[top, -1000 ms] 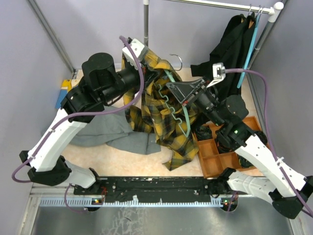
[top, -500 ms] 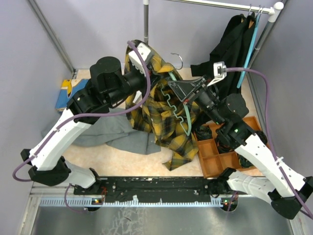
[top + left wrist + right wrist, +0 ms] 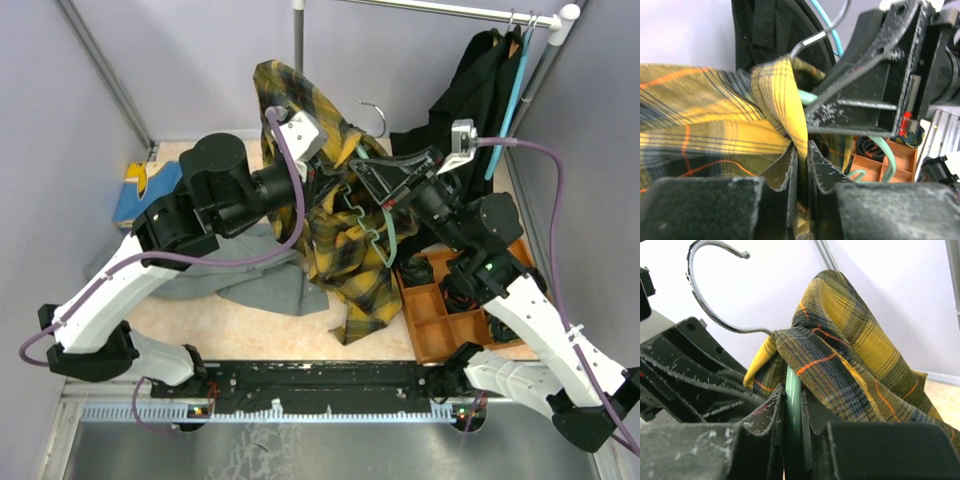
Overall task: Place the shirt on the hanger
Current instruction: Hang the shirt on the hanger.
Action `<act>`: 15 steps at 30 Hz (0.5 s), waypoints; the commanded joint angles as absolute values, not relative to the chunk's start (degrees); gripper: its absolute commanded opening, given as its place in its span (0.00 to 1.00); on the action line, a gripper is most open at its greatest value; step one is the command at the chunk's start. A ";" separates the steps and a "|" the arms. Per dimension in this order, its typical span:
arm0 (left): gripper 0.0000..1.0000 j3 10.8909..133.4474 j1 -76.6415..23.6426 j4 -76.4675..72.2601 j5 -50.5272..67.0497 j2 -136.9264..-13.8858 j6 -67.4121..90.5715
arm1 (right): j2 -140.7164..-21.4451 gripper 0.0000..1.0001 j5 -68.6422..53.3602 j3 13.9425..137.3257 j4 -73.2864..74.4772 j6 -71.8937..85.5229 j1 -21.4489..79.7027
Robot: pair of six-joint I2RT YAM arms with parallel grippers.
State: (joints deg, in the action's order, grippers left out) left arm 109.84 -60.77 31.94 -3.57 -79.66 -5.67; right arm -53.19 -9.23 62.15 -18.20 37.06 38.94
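Note:
The shirt (image 3: 350, 250) is yellow and dark plaid and hangs in the air at the middle. The pale teal-green hanger (image 3: 372, 222) with its wavy bar and metal hook (image 3: 375, 112) is partly inside it. My right gripper (image 3: 372, 182) is shut on the hanger's teal arm (image 3: 793, 390), below the hook (image 3: 705, 295), with plaid cloth (image 3: 850, 365) draped over it. My left gripper (image 3: 325, 170) is shut on a fold of the shirt (image 3: 785, 105), held up close against the right gripper (image 3: 875, 85).
A grey garment (image 3: 230, 270) lies on the table under the left arm. An orange compartment tray (image 3: 440, 320) with dark items stands at the right. Black clothes on a plain teal hanger (image 3: 505, 110) hang from the rail (image 3: 450, 10). A blue and yellow item (image 3: 135, 190) lies at far left.
My left gripper has moved the shirt fold slightly to the right and toward me. The right gripper and hanger have risen slightly.

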 commanded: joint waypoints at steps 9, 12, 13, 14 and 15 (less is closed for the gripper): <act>0.51 104.23 -63.37 34.73 -4.55 -70.81 -7.80 | -46.03 0.00 -13.24 59.44 -38.92 34.42 37.29; 0.60 102.29 -63.37 34.97 -4.53 -67.57 -8.59 | -44.15 0.00 -14.06 56.70 -39.78 34.01 37.27; 0.61 101.85 -63.37 35.09 -4.42 -66.54 -8.96 | -43.61 0.00 -14.48 56.21 -39.61 33.79 37.28; 0.63 101.46 -63.37 35.08 -4.31 -65.60 -9.41 | -43.08 0.00 -14.88 55.56 -39.28 33.48 37.34; 0.66 100.93 -63.37 34.99 -4.31 -64.53 -9.83 | -42.47 0.00 -15.30 54.94 -39.08 33.31 37.28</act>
State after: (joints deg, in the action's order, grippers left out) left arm 102.30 -63.02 34.98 -3.99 -68.42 -7.75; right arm -45.47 -13.89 55.37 -28.36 34.96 37.69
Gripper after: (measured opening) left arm 0.624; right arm 0.124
